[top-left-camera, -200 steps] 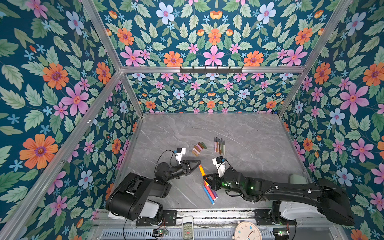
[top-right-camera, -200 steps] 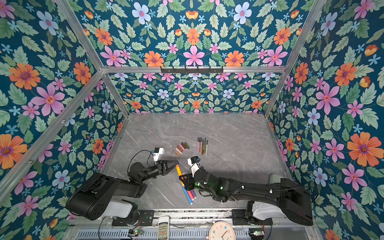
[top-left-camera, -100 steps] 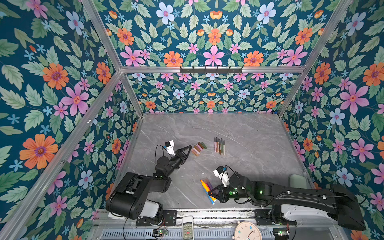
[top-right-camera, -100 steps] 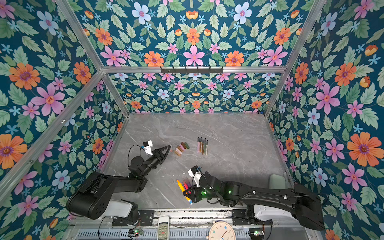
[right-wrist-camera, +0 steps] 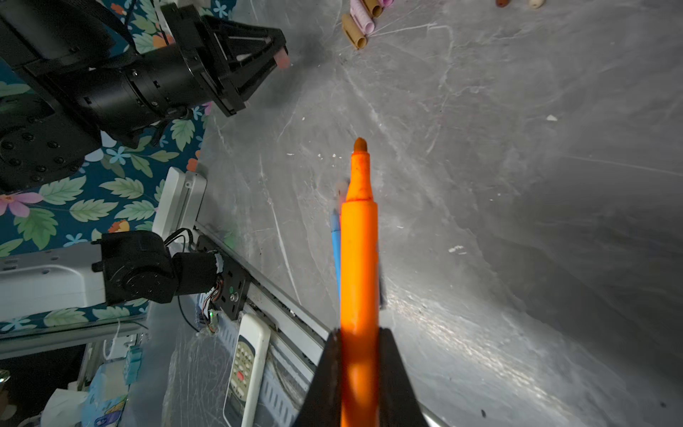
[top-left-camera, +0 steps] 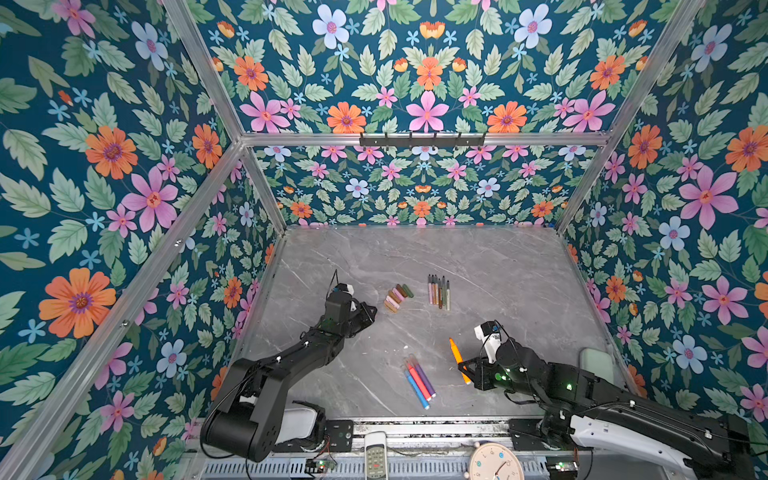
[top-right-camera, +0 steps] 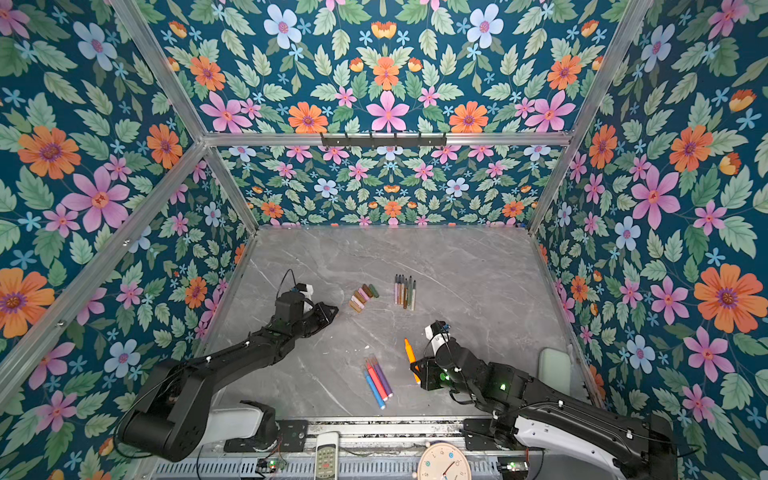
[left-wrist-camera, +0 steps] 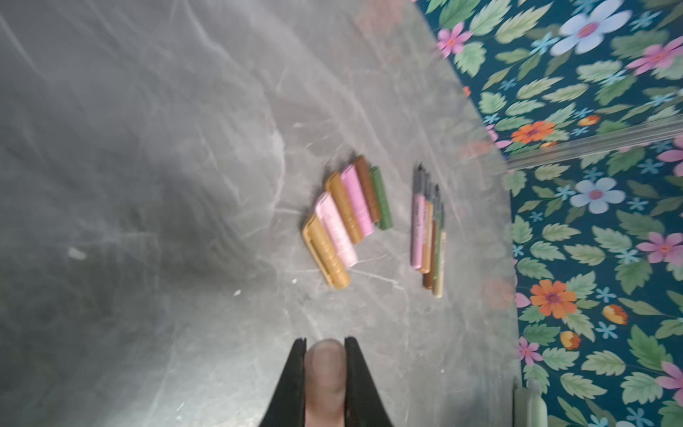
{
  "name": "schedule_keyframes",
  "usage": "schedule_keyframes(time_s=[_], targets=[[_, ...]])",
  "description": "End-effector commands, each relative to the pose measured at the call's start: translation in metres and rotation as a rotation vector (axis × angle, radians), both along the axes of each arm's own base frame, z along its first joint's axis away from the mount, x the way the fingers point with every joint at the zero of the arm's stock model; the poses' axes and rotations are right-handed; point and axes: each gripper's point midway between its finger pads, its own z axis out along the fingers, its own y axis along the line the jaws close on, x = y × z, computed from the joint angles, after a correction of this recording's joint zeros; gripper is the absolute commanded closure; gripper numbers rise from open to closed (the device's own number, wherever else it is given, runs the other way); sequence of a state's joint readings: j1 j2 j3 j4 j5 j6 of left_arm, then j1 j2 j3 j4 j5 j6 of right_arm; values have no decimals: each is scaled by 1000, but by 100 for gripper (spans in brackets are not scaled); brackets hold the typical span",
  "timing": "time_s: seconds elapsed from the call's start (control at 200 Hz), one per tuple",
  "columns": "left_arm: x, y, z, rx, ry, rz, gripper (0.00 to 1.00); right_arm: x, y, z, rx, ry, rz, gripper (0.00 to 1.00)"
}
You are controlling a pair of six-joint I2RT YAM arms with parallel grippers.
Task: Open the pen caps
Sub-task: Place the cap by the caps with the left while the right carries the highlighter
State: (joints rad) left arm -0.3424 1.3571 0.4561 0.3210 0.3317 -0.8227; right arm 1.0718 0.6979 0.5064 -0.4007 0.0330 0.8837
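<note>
My left gripper [left-wrist-camera: 325, 340] is shut on a stubby pinkish-orange pen cap [left-wrist-camera: 325, 369], whose end pokes out of the jaws [right-wrist-camera: 282, 61]. In both top views this gripper [top-left-camera: 372, 311] hovers just left of a row of several loose pen caps [top-left-camera: 397, 297] [left-wrist-camera: 347, 222]. My right gripper [right-wrist-camera: 360, 332] is shut on an uncapped orange pen [right-wrist-camera: 358, 240], tip bare, at the front right [top-left-camera: 456, 353] [top-right-camera: 410, 351]. Several uncapped pens [top-left-camera: 439, 291] lie in a row beyond. Blue, red and purple pens [top-left-camera: 419, 380] lie together at the front.
Flowered walls close in the grey marble table [top-left-camera: 498, 266] on three sides. A pale green block [top-left-camera: 596, 365] stands at the right wall. A remote control [top-left-camera: 376, 457] and a clock [top-left-camera: 494, 463] lie on the front rail.
The two grippers were together at the orange pen. They have pulled apart: the left went back-left with the cap toward the cap row, the right carried the bare-tipped pen to the right.
</note>
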Motion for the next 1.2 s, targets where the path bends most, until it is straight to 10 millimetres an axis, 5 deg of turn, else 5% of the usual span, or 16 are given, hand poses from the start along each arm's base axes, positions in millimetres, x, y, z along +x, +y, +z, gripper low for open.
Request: schedule_keyframes(time_s=[0.0, 0.295, 0.835, 1.025, 1.195], targets=[[-4, -16, -10, -54, 32, -76, 100, -1, -14, -14, -68, 18, -31, 100], [4, -34, -34, -170, 80, -94, 99, -5, -29, -22, -85, 29, -55, 100], [23, -23, -42, -148, 66, 19, 96, -10, -42, -27, -96, 28, -70, 100], [26, -22, -42, -149, 57, 29, 88, -10, -42, -26, -95, 29, -69, 100], [27, -23, -41, -152, 52, 24, 68, -11, -43, -25, -93, 29, -68, 100]])
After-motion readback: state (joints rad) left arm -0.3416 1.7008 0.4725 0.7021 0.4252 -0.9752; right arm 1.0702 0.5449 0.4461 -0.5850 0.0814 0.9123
